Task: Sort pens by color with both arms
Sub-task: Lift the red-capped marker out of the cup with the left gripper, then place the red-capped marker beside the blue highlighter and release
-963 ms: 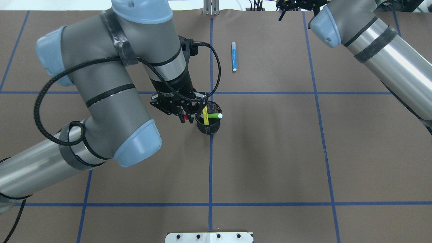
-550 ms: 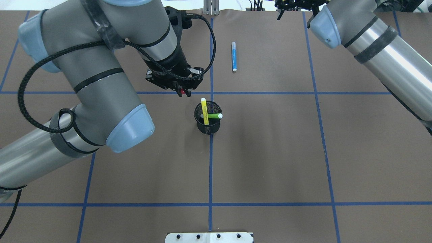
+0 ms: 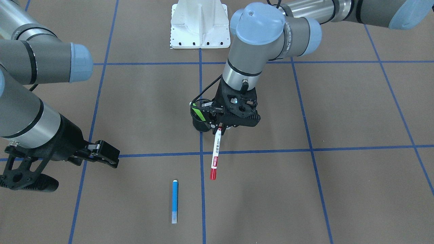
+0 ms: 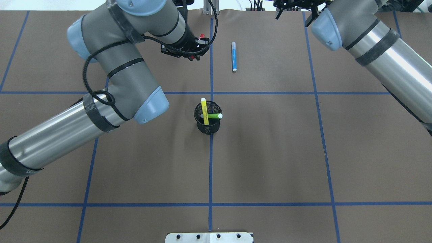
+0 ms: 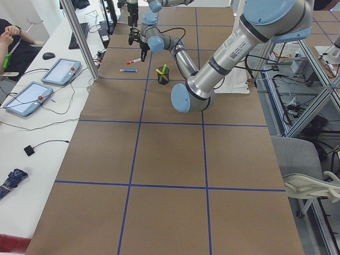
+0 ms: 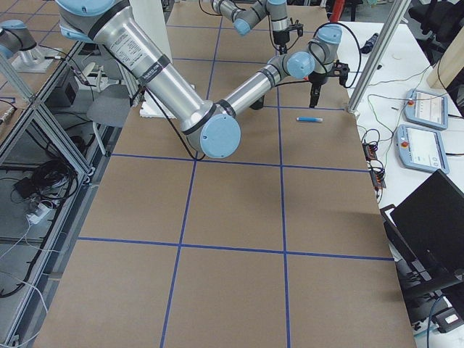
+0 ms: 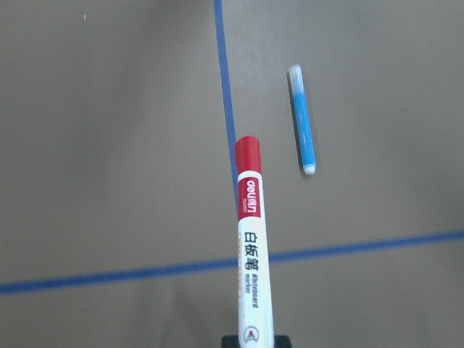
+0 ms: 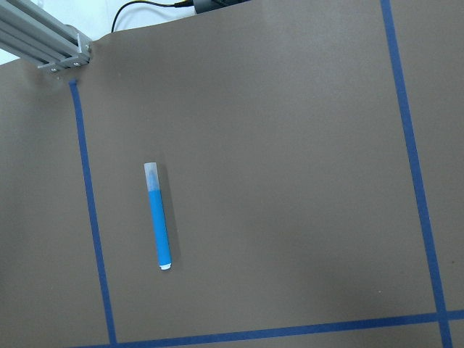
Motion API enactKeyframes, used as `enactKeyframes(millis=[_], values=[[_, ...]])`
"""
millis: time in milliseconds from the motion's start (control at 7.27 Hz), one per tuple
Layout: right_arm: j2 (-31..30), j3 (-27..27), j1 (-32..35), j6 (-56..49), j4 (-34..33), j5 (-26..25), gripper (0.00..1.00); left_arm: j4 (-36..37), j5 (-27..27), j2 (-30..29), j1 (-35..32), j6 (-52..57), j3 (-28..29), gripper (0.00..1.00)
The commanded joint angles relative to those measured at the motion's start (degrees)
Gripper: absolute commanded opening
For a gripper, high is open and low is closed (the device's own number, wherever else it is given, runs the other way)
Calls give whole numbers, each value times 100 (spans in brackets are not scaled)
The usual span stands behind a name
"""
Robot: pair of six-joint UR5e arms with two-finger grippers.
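My left gripper (image 3: 219, 128) is shut on the top of a white pen with red caps (image 3: 215, 152), which hangs tilted above the table; the left wrist view shows that pen (image 7: 249, 246) near a blue line. A blue pen (image 4: 234, 56) lies flat on the far part of the table, to the right of the held pen, and also shows in the right wrist view (image 8: 159, 217). A yellow pen (image 4: 204, 109) and a green pen (image 4: 213, 115) stand in the black mesh cup (image 4: 208, 126). My right gripper (image 4: 293, 20) hovers open and empty at the far right edge.
Blue tape lines (image 4: 211, 162) split the brown table into squares. The white pedestal base (image 3: 200, 23) stands at the robot's side. An aluminium post (image 4: 210, 8) rises at the far edge. Tablets (image 5: 58, 71) and a seated person are beyond the far edge.
My left gripper has moved away from the mesh cup toward the far side of the table, carrying the red-capped pen. The right arm has barely moved.
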Motion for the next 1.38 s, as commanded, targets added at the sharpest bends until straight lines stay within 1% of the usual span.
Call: enactKeyframes(millis=[0, 138, 275, 413, 550, 688, 825, 1100, 1238], values=[[-121, 2, -40, 24, 312, -13, 100, -539, 836, -495, 70, -373, 947, 0], [-121, -7, -66, 33, 312, -13, 100, -940, 1485, -497, 331, -608, 1219, 0], [-112, -16, -75, 24, 312, -13, 100, -1614, 2223, -531, 577, -663, 1683, 0], [-112, -33, -93, 33, 312, -13, 100, -1865, 2474, -671, 667, -664, 2123, 0], [-112, -42, -93, 33, 320, -13, 100, -2015, 2554, -855, 720, -664, 2528, 0], [-112, -60, -93, 24, 320, -13, 100, -2295, 2808, -918, 799, -655, 2888, 0], [-112, -69, -93, 24, 320, -13, 100, -2402, 2914, -927, 843, -637, 3040, 0], [-94, -69, -102, 24, 320, -13, 100, -2403, 2916, -997, 887, -611, 3304, 0], [-94, -69, -102, 24, 312, -22, 100, -2403, 2916, -1006, 905, -611, 3340, 0]])
